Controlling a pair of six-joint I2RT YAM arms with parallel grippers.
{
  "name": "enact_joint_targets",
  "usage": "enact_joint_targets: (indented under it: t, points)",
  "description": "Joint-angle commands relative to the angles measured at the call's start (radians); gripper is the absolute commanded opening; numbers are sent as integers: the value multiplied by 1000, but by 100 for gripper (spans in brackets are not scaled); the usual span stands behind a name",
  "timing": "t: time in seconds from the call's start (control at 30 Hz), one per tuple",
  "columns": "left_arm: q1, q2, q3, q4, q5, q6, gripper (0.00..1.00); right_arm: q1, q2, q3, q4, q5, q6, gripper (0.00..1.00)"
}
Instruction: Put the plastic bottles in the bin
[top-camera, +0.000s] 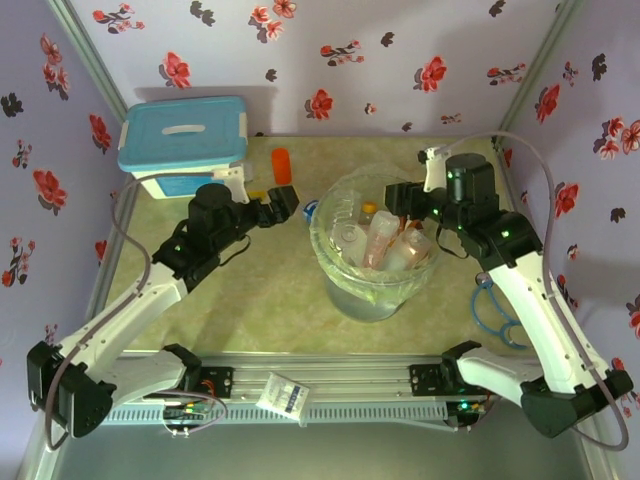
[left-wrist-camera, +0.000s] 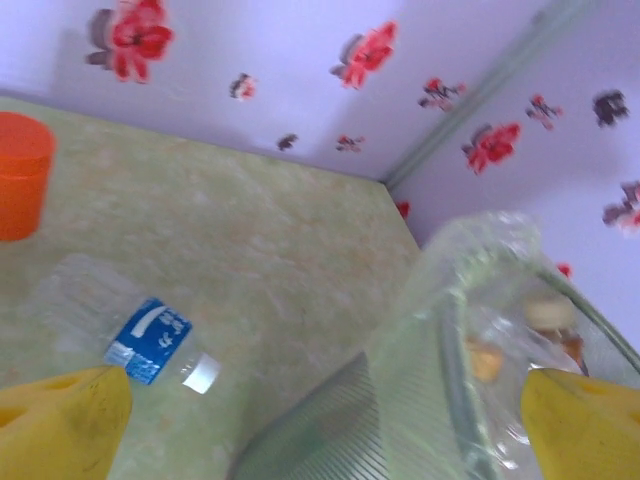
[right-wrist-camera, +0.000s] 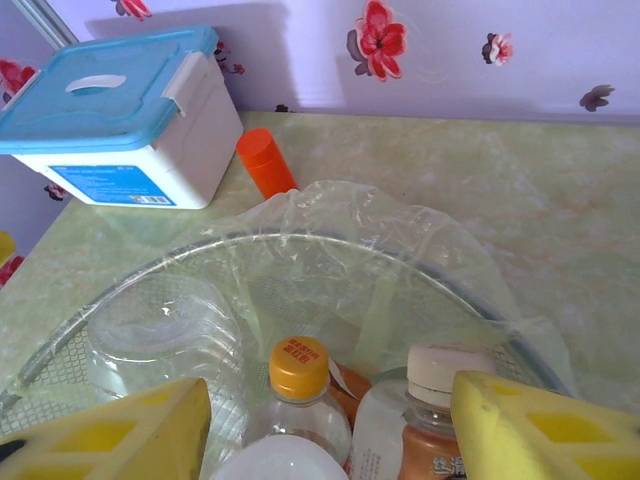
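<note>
Right arm (top-camera: 520, 270) extended over bin (top-camera: 365, 300), jaws parted (empty), left arm (top-camera: 140, 300) near bottle (left-wrist-camera: 140, 330), jaws wide open

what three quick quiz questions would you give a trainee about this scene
1. True or false: the bottle with the blue label lies on the table, outside the bin.
2. What colour is the lid of the white box? A red, B blue, C green.
3. Which gripper hangs over the bin?

Key: 1 true; 2 B; 3 the right gripper, jaws apart above the bottles already inside.
</note>
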Motion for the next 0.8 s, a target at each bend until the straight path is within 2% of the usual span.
enact_joint_targets:
  t: [0.0, 0.13, 0.33, 0.6, 0.77]
  points:
    - [38, 47, -50, -14, -62, -174, 100, -9, -29, -24, 39, 26, 16, 66]
    - [50, 179, -42, 22, -81, -328, 100, -15, -46, -39, 37, 32, 26, 68]
    - [47, 436, 60, 30, -62, -514, 97, -16, -71, -54, 23, 48, 26, 70]
    - [23, 706, 165, 170, 14, -623, 95, -20, -111, -80, -4, 76, 23, 71]
    - [-2, 823, 259, 182, 19, -613, 96, -24, -112, -80, -16, 85, 16, 71]
